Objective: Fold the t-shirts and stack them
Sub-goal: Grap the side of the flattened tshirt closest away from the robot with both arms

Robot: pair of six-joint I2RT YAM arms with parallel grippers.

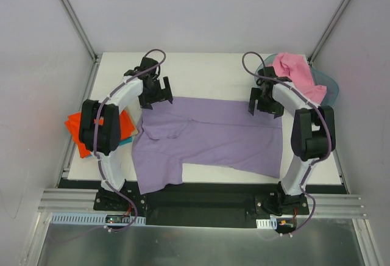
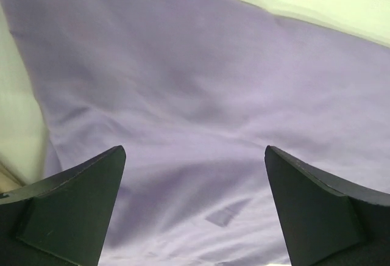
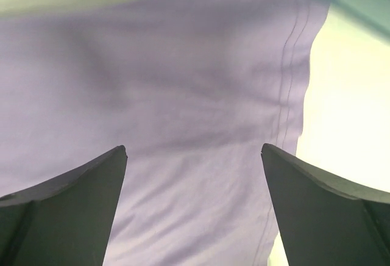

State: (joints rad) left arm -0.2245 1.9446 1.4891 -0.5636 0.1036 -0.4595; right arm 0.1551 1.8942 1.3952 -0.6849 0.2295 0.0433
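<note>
The table [image 1: 207, 74] carries the lavender shirt [image 1: 213, 138] spread across its middle, lying sideways. Its stitched hem runs along the 3 o'clock edge and one sleeve reaches toward 7 o'clock. A flap of cloth is folded over near 10 o'clock, so the shirt is not fully flat.

The basket [image 1: 329, 89] sits at 2 o'clock with the pink shirt [image 1: 295, 72] heaped in it. At 9 o'clock the orange shirt [image 1: 78, 127] lies on the table edge, with a strip of the teal shirt [image 1: 127, 140] showing under it.

The left gripper [image 1: 156, 100] hangs over the lavender shirt's far edge at 11 o'clock, and the right gripper [image 1: 266, 110] over the far edge at 1 o'clock, close to the hem corner. Both have their jaws spread wide with nothing between them. Each wrist view shows lavender cloth filling the gap below the fingers. Whether the tips touch it cannot be told.

The shirt looks light, limp and thin. It will likely sag, drag and wrinkle when lifted, and it cannot be pushed into shape. The best holds are probably the two far corners or the edge itself, pinched through the doubled hem on the right side, where the cloth is thicker and less likely to slip out.
</note>
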